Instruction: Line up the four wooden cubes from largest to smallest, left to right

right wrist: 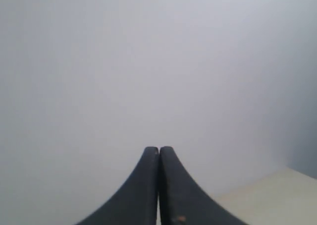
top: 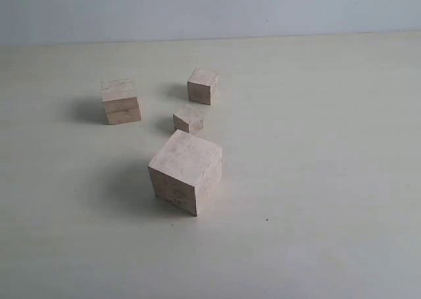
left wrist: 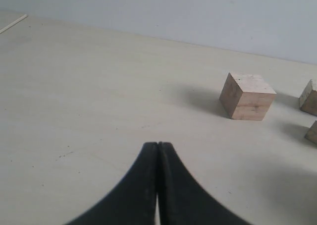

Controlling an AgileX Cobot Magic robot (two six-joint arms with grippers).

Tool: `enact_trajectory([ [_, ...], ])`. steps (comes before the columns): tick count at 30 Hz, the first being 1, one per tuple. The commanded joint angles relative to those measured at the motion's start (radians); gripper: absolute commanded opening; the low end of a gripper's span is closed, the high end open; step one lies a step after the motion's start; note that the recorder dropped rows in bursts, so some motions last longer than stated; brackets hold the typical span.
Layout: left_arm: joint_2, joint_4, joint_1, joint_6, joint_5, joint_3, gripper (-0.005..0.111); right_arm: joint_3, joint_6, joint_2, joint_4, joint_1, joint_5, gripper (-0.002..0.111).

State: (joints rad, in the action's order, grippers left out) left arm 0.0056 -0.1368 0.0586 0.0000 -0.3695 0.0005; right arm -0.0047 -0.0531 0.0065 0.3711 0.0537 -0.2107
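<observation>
On a smooth table, the largest cube, bare faint-grained wood, stands nearest, the smallest cube just behind, second cube and third cube beyond. Left gripper and right gripper are pinched closed, empty.

A pale cream worktop runs back to a plain blue-grey wall, the two meeting in a straight line along the worktop's far edge. A single dark speck marks the surface toward the near edge. In the left wrist view, a thin pale strip lies close to the edge by the wall; what it is cannot be told.
</observation>
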Motion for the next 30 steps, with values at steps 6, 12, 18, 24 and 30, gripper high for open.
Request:
enact_trajectory([
  [6,-0.006,0.001,-0.005,0.000,0.002,0.000,0.000,-0.367,0.042,0.102,0.008,0.004,0.211,0.000],
  [12,-0.006,0.001,-0.005,0.000,0.002,0.000,0.000,-0.761,-0.197,0.449,0.030,0.005,0.606,0.000],
  [18,-0.006,0.001,-0.005,0.000,0.002,0.000,0.000,-1.028,-0.441,0.803,0.233,0.158,0.843,0.000],
  [24,-0.006,0.001,-0.005,0.000,0.002,0.000,0.000,-1.097,-0.549,1.166,0.278,0.340,1.079,0.000],
  [30,-0.006,0.001,-0.005,0.000,0.002,0.000,0.000,-1.097,-0.549,1.431,0.309,0.382,1.039,0.000],
])
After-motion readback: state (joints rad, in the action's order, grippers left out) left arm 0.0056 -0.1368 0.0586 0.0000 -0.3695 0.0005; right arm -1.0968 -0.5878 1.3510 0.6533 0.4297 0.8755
